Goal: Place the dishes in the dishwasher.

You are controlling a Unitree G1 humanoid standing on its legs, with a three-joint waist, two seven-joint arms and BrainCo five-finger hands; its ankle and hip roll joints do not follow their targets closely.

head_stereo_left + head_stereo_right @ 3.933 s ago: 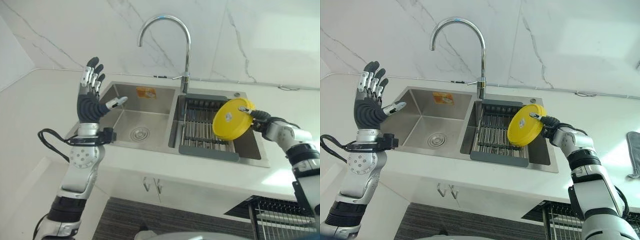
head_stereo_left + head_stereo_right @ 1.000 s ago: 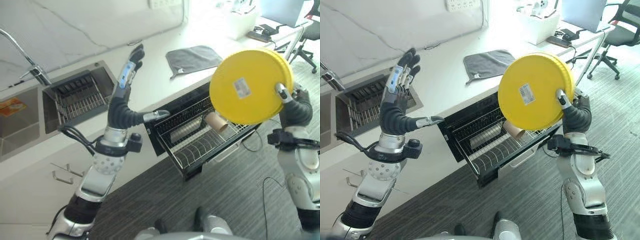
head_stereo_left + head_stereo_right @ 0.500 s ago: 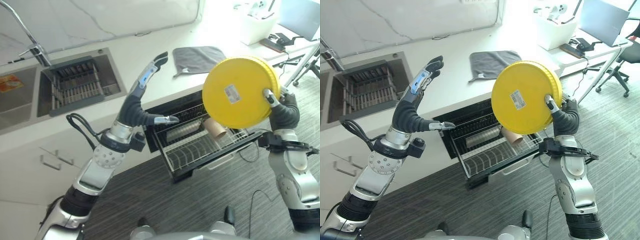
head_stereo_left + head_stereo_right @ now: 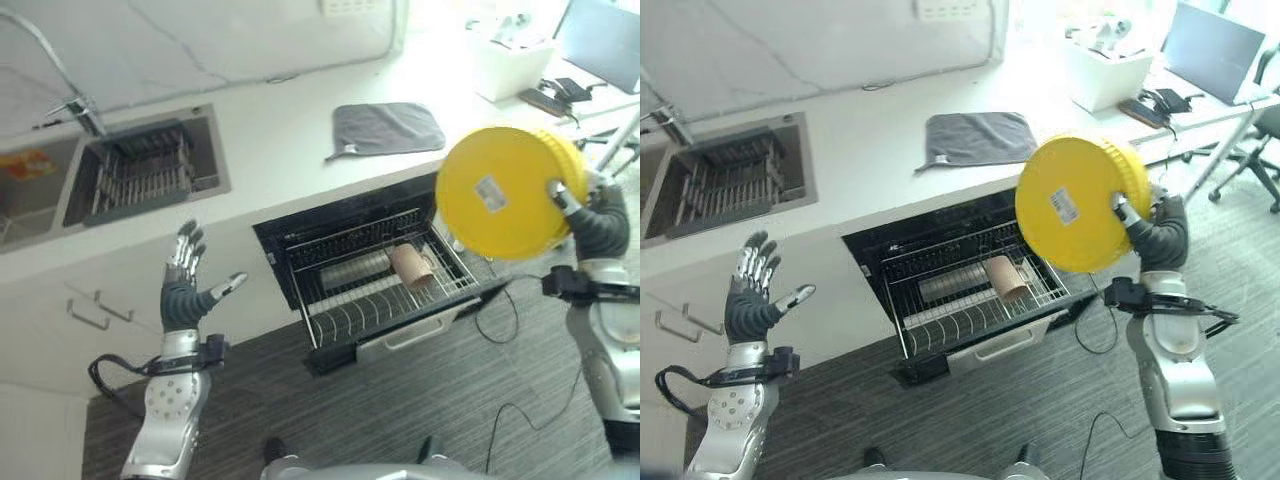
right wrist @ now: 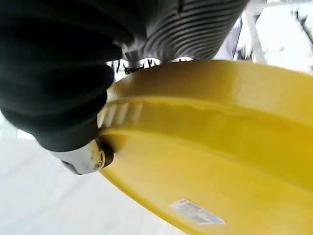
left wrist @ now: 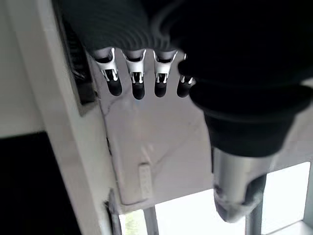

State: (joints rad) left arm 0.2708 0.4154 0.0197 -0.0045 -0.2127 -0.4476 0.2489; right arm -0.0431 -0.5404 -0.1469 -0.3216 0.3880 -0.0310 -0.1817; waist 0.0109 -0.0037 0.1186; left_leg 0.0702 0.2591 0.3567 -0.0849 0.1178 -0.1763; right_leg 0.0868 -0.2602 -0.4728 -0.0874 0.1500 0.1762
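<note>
So far: yellow plate (image 4: pixel 503 190) pinched at its rim by right hand (image 4: pixel 596 218), held above the pulled-out dishwasher rack (image 4: pixel 375 285).
Left hand (image 4: pixel 185 290): fingers spread, empty.
Left to do: set plate in rack.

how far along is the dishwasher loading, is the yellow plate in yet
Not yet. Done: the dishwasher rack is pulled out, with a brown cup lying in it. In hand: the right hand grips the yellow plate by its rim, held on edge in the air above the rack's right end. The left hand is open and idle. Left: lowering the plate into the rack and letting go.
</note>
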